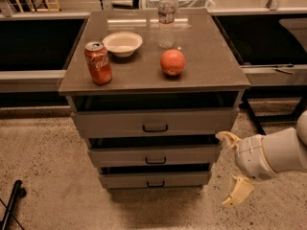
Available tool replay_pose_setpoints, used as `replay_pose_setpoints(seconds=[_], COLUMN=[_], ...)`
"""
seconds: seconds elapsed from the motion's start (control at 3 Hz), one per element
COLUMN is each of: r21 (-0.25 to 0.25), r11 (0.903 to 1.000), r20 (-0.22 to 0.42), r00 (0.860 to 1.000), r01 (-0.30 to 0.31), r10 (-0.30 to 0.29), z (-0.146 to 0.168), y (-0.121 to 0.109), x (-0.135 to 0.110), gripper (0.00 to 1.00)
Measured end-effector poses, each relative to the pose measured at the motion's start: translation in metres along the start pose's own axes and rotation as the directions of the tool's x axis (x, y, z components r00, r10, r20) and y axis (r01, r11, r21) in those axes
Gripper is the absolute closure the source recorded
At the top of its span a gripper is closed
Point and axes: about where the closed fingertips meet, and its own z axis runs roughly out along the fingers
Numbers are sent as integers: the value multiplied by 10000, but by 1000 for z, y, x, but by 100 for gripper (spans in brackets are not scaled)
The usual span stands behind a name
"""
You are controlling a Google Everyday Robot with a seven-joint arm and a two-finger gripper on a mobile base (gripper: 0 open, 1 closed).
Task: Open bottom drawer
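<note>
Sitting lowest in the stack, at the lower centre of the frame, the narrow grey flat-fronted bottom drawer [127,180] carries a small dark pull handle [155,183] and shows a dark gap above its front. Just beside it at lower right, the robot's white gripper [224,170] hovers with its two tan fingers [238,191] spread apart, grasping nothing. Atop the brown bench [211,75] stand a red soda can [98,63], white bowl [123,43], round orange fruit [172,62] and clear water bottle [166,19].
</note>
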Motion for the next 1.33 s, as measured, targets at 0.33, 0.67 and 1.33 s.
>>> replay_pose_setpoints(seconds=[0.33, 0.67, 1.33], r21=[174, 129, 713], r11=[9998, 9989, 9756], r20=[-516, -917, -1563], r00=[9987, 9948, 9683], r01=[38, 446, 2075], r10=[-29, -432, -1946], z=[18, 69, 133], y=[-9, -3, -24], x=[12, 54, 100], gripper=[0, 0, 0])
